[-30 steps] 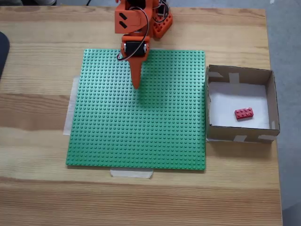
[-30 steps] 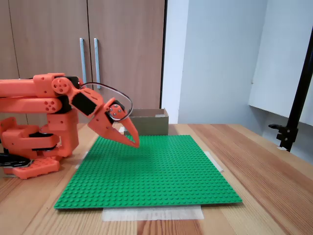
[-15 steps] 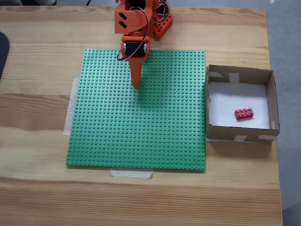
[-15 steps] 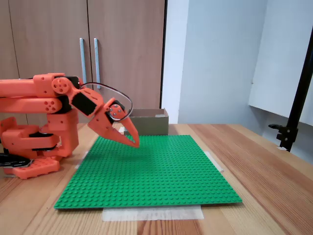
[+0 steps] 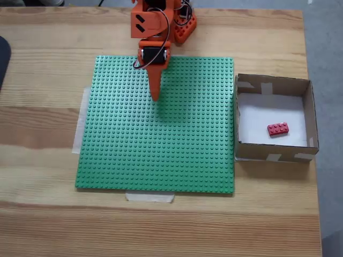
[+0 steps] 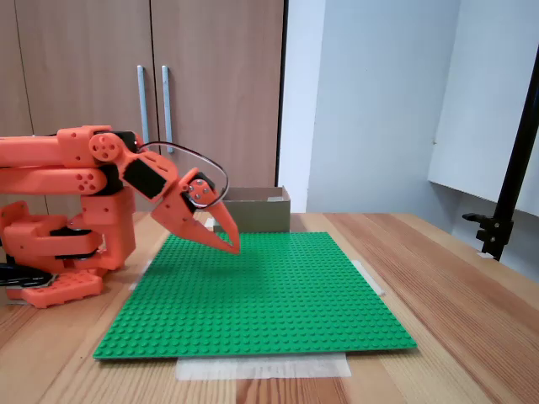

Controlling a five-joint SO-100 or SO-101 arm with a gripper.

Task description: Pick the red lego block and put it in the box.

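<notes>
The red lego block (image 5: pixel 278 128) lies flat on the white bottom of the box (image 5: pixel 311 115), right of centre, seen from above. The box stands on the table just right of the green baseplate (image 5: pixel 161 150); in the side-on fixed view the box (image 6: pixel 257 210) shows behind the arm. My orange gripper (image 5: pixel 155 96) hangs over the upper middle of the baseplate, far left of the box, its fingers together in a point with nothing between them. From the side, the gripper (image 6: pixel 233 247) tips down just above the plate.
The arm's orange base (image 6: pixel 59 252) stands at the table's far edge behind the baseplate. Pale tape (image 5: pixel 150 197) holds the plate to the wooden table. A black stand (image 6: pixel 505 202) rises at the right in the side-on fixed view.
</notes>
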